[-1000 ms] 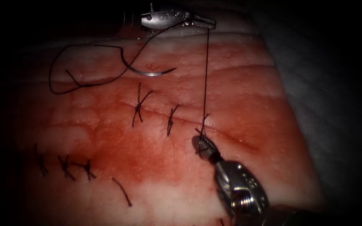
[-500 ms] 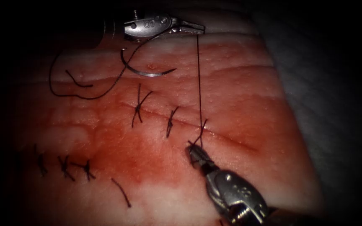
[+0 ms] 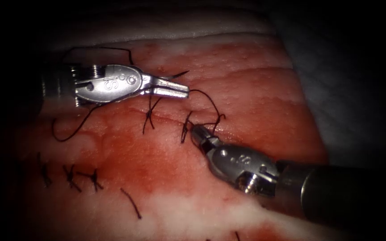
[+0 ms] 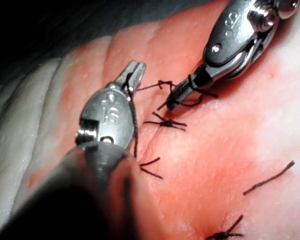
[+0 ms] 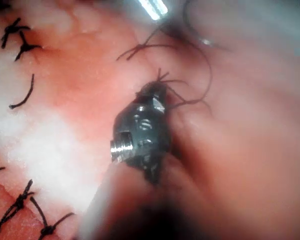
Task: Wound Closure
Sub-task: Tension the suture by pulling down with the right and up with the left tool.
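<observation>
- Endoscope view: we see the left arm's polished steel needle driver [image 3: 182, 90] lying across the pale-and-red pork-belly tissue [image 3: 255, 89], its two jaws pressed together on the thin black suture thread [image 3: 204, 94].
- From those jaws the thread arcs over in a slack loop to the third stitch, partway along the cut.
- The right arm's steel needle driver [image 3: 196, 133] rests its tip against the tissue just beside that stitch; its jaws are closed, with thread wrapped about them in the left wrist view [image 4: 176, 97]. We cannot tell whether a strand lies between the jaws themselves.
- The curved steel needle [image 3: 179, 74] lies free on the tissue above the cut, mostly hidden behind the left tool; only its sharp tip shows, and neither tool holds it.
- We count three black stitches along the fine cut [image 3: 166, 119]: one under the left tool's jaws [image 3: 148, 117], one in the middle [image 3: 184, 129], one by the right tool's tip [image 3: 218, 122].
- Three older knots [image 3: 70, 175] sit in a row lower left, with one loose cut end of thread [image 3: 131, 203] near them.
- Red fluid [image 3: 126, 160] stains the surface below the cut.
- The tissue's far edge runs just above the left tool, and its right edge falls away well apart from both tips; the tips themselves stand near each other.
</observation>
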Robot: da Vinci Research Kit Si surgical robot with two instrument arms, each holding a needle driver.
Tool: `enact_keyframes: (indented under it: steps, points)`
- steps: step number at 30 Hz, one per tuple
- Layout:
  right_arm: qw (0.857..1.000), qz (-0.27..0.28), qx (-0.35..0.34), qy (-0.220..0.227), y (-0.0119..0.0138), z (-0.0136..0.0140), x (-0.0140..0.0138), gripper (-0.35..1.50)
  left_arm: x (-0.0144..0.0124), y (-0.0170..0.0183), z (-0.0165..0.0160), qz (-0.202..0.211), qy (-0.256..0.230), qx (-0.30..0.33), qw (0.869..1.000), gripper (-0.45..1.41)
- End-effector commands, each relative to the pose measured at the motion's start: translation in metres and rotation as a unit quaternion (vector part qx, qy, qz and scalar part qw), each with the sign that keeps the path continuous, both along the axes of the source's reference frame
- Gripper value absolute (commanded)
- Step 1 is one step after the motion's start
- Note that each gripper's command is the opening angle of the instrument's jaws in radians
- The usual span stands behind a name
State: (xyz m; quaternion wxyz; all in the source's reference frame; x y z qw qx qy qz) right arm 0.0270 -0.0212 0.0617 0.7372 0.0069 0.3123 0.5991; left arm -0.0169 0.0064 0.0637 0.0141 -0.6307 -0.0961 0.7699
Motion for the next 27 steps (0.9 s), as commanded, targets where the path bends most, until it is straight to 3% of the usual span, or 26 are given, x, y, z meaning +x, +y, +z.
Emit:
enact_keyframes:
  steps: [1, 3, 4, 5, 6, 7, 9, 10, 12, 13, 14, 17, 19, 21, 22, 23, 27]
  points:
    - [0.997, 0.030, 0.051, 0.040, -0.0001, 0.0010, 0.0008, -0.35, -0.0006, 0.0000, 0.0001, 0.001, -0.002, -0.001, 1.000, -0.45]
    - [0.982, 0.076, 0.139, 0.099, -0.0003, 0.0016, 0.0004, -0.35, -0.0008, -0.0006, -0.0009, 0.003, -0.004, -0.001, 1.000, -0.45]
    - [0.982, 0.076, 0.139, 0.099, -0.0003, 0.0016, 0.0004, -0.35, -0.0008, -0.0006, -0.0009, 0.003, -0.004, -0.001, 1.000, -0.45]
    - [0.944, 0.144, 0.239, 0.174, -0.0009, 0.0017, -0.0004, -0.35, -0.0010, -0.0012, -0.0020, 0.004, -0.004, -0.001, 1.000, -0.45]
    - [0.944, 0.144, 0.239, 0.174, -0.0009, 0.0017, -0.0004, -0.35, -0.0010, -0.0012, -0.0020, 0.004, -0.004, -0.001, 1.000, -0.45]
    - [0.932, 0.164, 0.255, 0.200, -0.0011, 0.0016, -0.0007, -0.35, -0.0011, -0.0014, -0.0023, 0.003, -0.005, -0.004, 1.000, -0.45]
    - [0.883, 0.226, 0.290, 0.291, -0.0021, 0.0009, -0.0017, -0.35, -0.0013, -0.0016, -0.0027, 0.006, -0.004, -0.004, 1.000, -0.45]
    - [0.883, 0.226, 0.290, 0.291, -0.0021, 0.0009, -0.0017, -0.35, -0.0013, -0.0016, -0.0027, 0.006, -0.004, -0.004, 1.000, -0.45]
    - [0.867, 0.239, 0.271, 0.344, -0.0034, -0.0005, -0.0021, -0.35, -0.0013, -0.0017, -0.0025, 0.008, -0.002, -0.004, 1.000, -0.45]
    - [0.868, 0.242, 0.264, 0.342, -0.0036, -0.0009, -0.0021, -0.35, -0.0013, -0.0017, -0.0024, 0.009, -0.002, -0.004, 1.000, -0.45]
    - [0.892, 0.219, 0.227, 0.324, -0.0043, -0.0019, -0.0020, -0.35, -0.0012, -0.0015, -0.0021, 0.009, -0.003, -0.004, 1.000, -0.45]
    - [0.932, 0.154, 0.156, 0.287, -0.0048, -0.0035, -0.0016, -0.35, -0.0011, -0.0013, -0.0017, 0.011, -0.004, -0.004, 1.000, -0.45]
    - [0.949, 0.127, 0.117, 0.265, -0.0051, -0.0046, -0.0015, -0.35, -0.0010, -0.0011, -0.0014, 0.009, -0.001, -0.005, 1.000, -0.45]
    - [0.979, 0.058, 0.021, 0.193, -0.0053, -0.0073, -0.0012, -0.35, -0.0006, -0.0004, -0.0007, 0.004, 0.006, -0.008, 1.000, -0.45]
    - [0.986, 0.035, -0.012, 0.165, -0.0053, -0.0079, -0.0011, -0.35, -0.0006, -0.0001, -0.0005, 0.003, 0.008, -0.011, 1.000, -0.45]
    - [0.993, -0.005, -0.065, 0.099, -0.0054, -0.0093, -0.0009, -0.35, -0.0004, 0.0009, 0.0001, 0.000, 0.010, -0.009, 1.000, -0.45]
    - [0.996, -0.031, -0.084, 0.030, -0.0055, -0.0111, -0.0006, -0.35, -0.0006, 0.0042, 0.0021, -0.011, 0.016, -0.007, 1.000, -0.45]
